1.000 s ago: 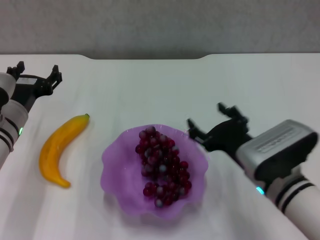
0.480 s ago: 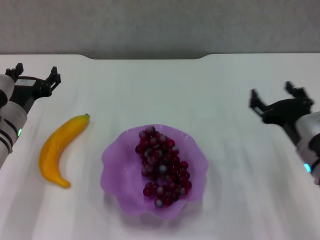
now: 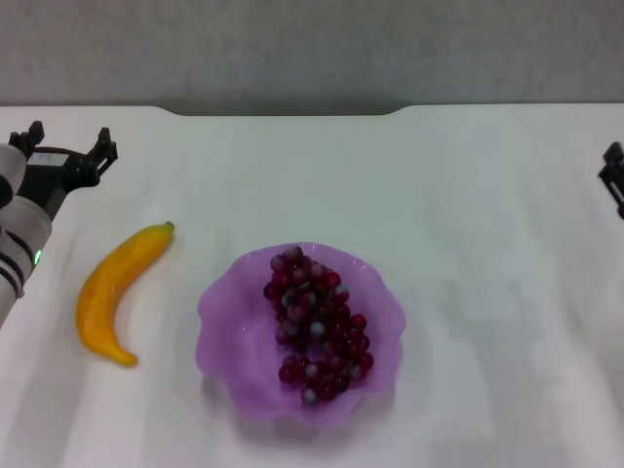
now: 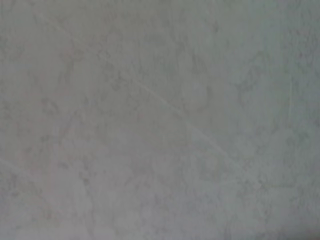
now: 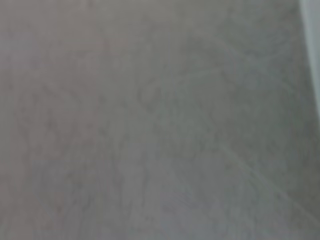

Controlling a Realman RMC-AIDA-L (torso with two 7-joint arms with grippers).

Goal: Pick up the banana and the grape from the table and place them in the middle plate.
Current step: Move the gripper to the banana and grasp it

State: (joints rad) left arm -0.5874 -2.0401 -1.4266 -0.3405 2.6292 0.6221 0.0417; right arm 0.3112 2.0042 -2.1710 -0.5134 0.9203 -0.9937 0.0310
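The grape point(image 3: 317, 330) was seen lying inside the middle plate point(image 3: 226, 322), which stood on the white desk point(image 3: 468, 195). The banana point(image 3: 112, 292) lay on the desk just beside the plate, on the side nearer the left hand point(image 3: 68, 151) and apart from that hand. The left hand was held over the far left part of the desk with its fingers spread apart and nothing between them. Of the right hand point(image 3: 614, 175), only a dark edge was visible at the frame border, well apart from the plate; its finger state could not be determined.
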